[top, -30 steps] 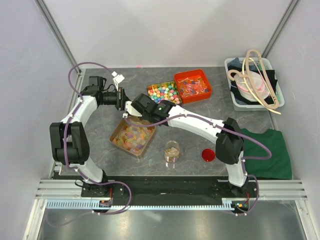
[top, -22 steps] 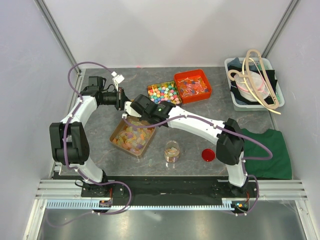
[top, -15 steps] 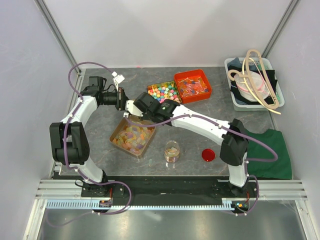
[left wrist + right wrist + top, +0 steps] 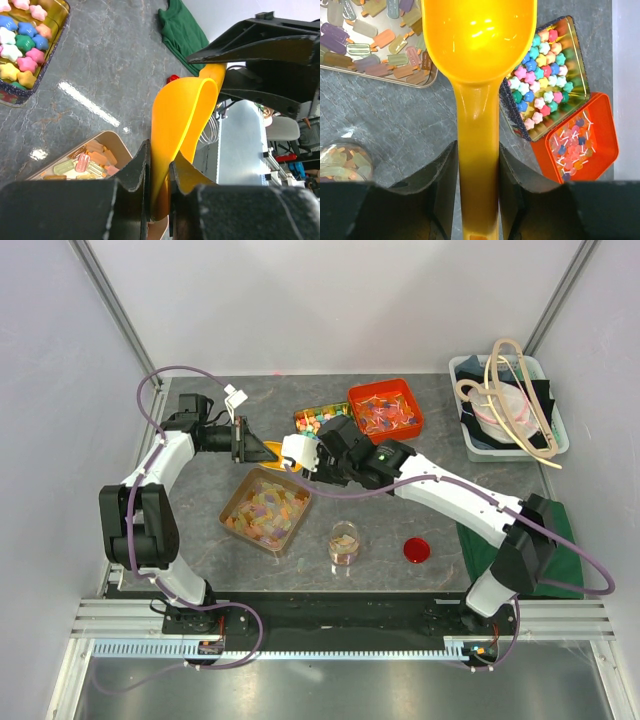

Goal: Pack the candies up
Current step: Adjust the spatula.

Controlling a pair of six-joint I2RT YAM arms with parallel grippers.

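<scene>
The candies (image 4: 265, 508) are pale pastel pieces filling a tan tin (image 4: 243, 502); they also show in the left wrist view (image 4: 85, 161) and the right wrist view (image 4: 370, 42). An orange scoop (image 4: 272, 450) hangs over the table just above that tin. My left gripper (image 4: 252, 447) is shut on the rim of the scoop's bowl (image 4: 180, 125). My right gripper (image 4: 300, 453) is open, its fingers flanking the scoop's handle (image 4: 478, 165) near its end with thin gaps on both sides. The bowl (image 4: 478, 35) holds nothing. A glass jar (image 4: 344, 543) with some candies stands in front.
A red lid (image 4: 416, 550) lies right of the jar. A tin of bright star candies (image 4: 318, 422) and an orange-red box (image 4: 387, 412) sit behind the grippers. A white bin (image 4: 470, 445) stands at the back right, and a green cloth (image 4: 548, 540) lies at the right.
The left gripper has closed on the scoop's bowl. The right arm has drawn back to the right along the handle, its jaws widening, so the scoop now shows between the two grippers.
</scene>
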